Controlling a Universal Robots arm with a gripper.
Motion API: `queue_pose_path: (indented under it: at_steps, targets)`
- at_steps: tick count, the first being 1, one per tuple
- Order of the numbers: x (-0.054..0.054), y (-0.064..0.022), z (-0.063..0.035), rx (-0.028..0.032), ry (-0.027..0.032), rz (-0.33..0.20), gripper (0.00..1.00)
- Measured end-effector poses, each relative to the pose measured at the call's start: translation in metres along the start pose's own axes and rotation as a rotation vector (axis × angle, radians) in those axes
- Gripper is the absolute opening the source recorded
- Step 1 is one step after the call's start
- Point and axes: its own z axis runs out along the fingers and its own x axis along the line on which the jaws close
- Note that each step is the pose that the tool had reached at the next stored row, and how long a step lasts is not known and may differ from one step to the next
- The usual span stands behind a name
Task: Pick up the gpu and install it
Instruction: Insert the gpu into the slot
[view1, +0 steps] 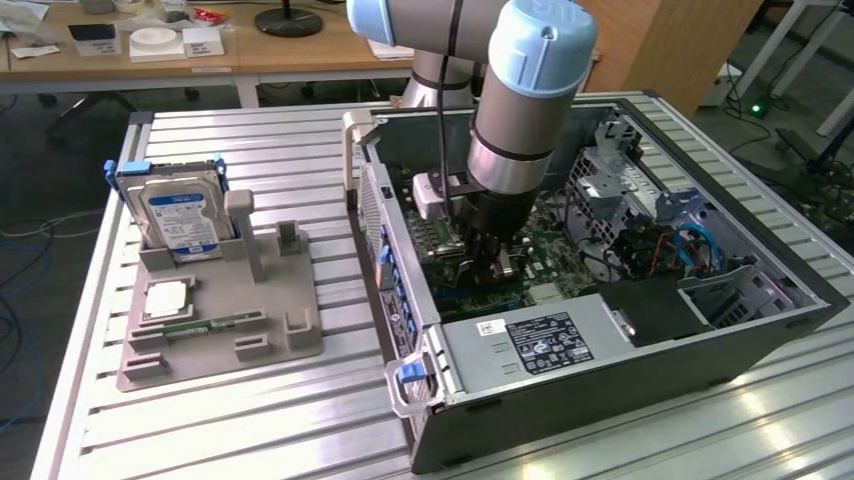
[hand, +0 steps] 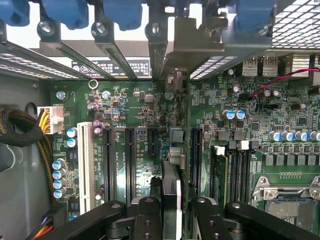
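The gpu (hand: 172, 150) appears edge-on in the wrist view as a thin dark card. It stands upright over the green motherboard (hand: 125, 100), in line with the black expansion slots. Its silver end bracket (hand: 200, 45) reaches the case's rear slot openings. My gripper (hand: 172, 212) is shut on the card's near end, with a black finger (hand: 147, 217) on each side. In the exterior view the gripper (view1: 481, 265) is lowered deep inside the open computer case (view1: 641, 370), right at the board. I cannot tell whether the card's edge sits fully in a slot.
On the exterior view's left a grey fixture tray (view1: 220, 330) holds a silver hard drive with a blue label (view1: 180, 220) and a green memory stick (view1: 200, 326). The power supply (view1: 534, 345) and cables (view1: 681, 250) crowd the case. A white slot (hand: 85, 165) and a CPU socket (hand: 287, 200) flank the card.
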Motion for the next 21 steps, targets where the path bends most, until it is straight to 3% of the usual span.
queue_pose_path:
  at_steps: [15, 16, 18, 21]
  targets:
    - [0.0000, 0.0000, 0.0000, 0.0000, 0.0000, 0.000, 0.27]
    - [-0.0004, -0.0001, 0.0015, 0.0018, -0.0041, 0.000, 0.28]
    - [-0.0004, -0.0002, 0.0012, 0.0013, -0.0026, 0.000, 0.34]
    - [0.0000, 0.0000, 0.0002, 0.0002, -0.0004, 0.000, 0.34]
